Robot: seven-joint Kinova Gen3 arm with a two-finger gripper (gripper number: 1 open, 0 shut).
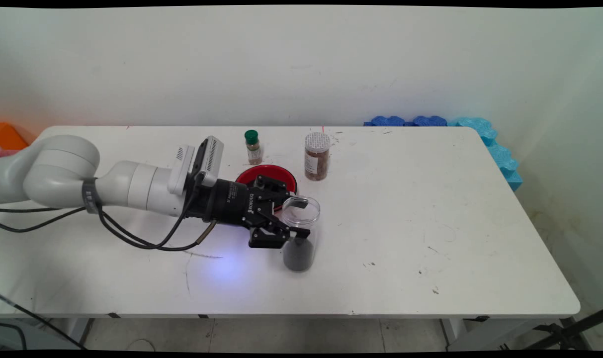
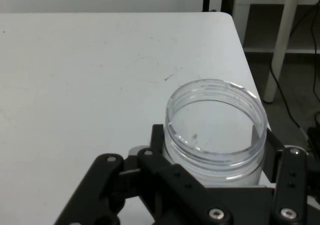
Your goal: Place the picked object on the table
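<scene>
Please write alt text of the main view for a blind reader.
A black gripper grips an open clear jar, dark-filled at the bottom, standing on a white table. Behind it lie a red dish, a green-capped bottle and a spice jar.

White rounded arm (image 1: 57,174) — black cables (image 1: 132,233) trailing — ending in a black 2-fingered tool (image 1: 294,214) lettered ROBOTIQ.

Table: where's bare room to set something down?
Free: the whole right half, right of the open clear jar held by the gripper, and the front strip along the near edge. Crowded: back-centre, around the red bowl, green-capped bottle and spice jar.
</scene>
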